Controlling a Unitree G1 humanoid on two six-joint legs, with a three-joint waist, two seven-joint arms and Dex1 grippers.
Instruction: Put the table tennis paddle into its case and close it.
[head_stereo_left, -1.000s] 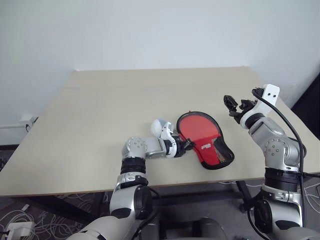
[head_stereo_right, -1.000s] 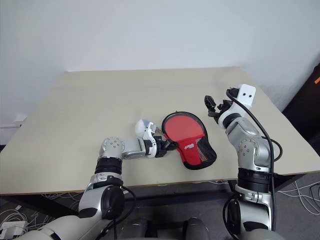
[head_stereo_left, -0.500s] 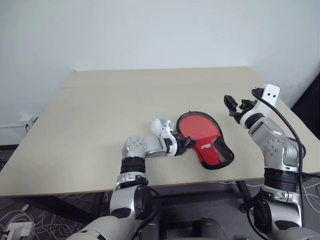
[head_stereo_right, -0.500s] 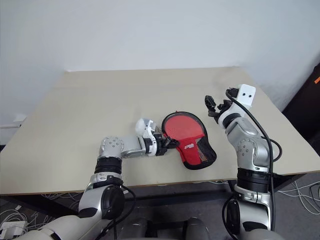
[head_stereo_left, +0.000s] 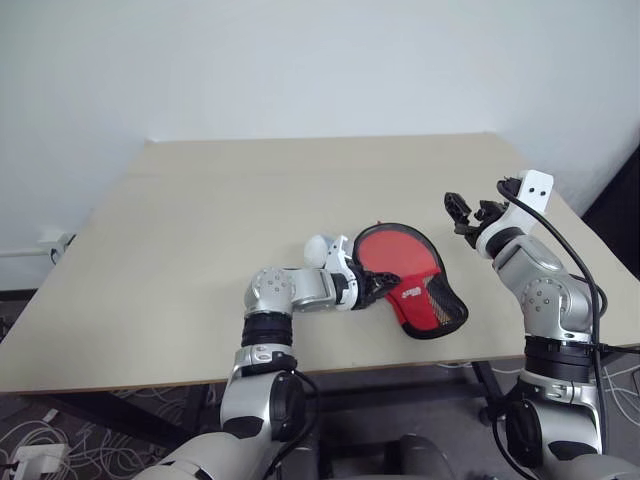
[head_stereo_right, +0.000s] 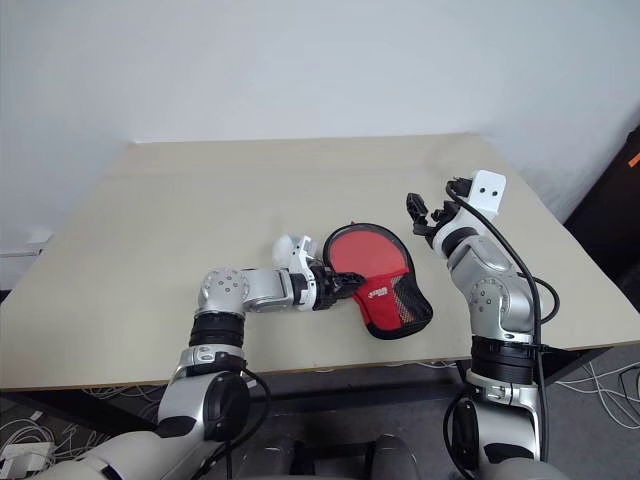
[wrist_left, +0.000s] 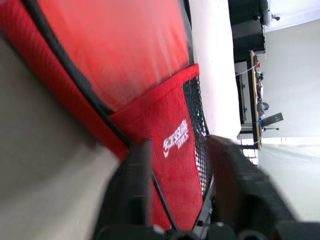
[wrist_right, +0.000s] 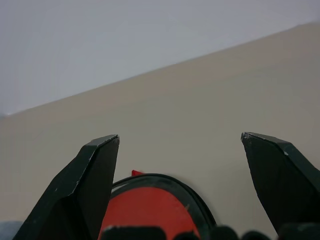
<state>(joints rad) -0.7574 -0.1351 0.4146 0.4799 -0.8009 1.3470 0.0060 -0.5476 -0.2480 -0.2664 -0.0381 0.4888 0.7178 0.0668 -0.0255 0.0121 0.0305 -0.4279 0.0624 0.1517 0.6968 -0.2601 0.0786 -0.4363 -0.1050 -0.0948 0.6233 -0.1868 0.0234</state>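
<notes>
Nearest the front edge of the beige table (head_stereo_left: 180, 230) lies the case (head_stereo_left: 412, 280), flat on the top a little right of centre, its narrow end with the black mesh and the red logo panel turned toward the front right corner and its round end toward the back. Through the see-through side the red face of the table tennis paddle (head_stereo_left: 395, 253) shows inside the round part, ringed by the black piping. The handle cannot be made out.

The left gripper (head_stereo_left: 378, 285) reaches in from the left, low over the table, right at the case's near left edge. In the left wrist view its two black fingers (wrist_left: 131, 192) stand apart with the red logo panel between them, and they clamp nothing; whether they touch the fabric is hard to say. A thin black cord or zip pull runs down between them.

Farther right and higher, the right gripper (head_stereo_left: 470, 212) hangs in the air beyond the case's right side, clear of it. Its fingers (wrist_right: 85, 185) are spread wide with only bare table and the round end of the case seen between them, nothing held
</notes>
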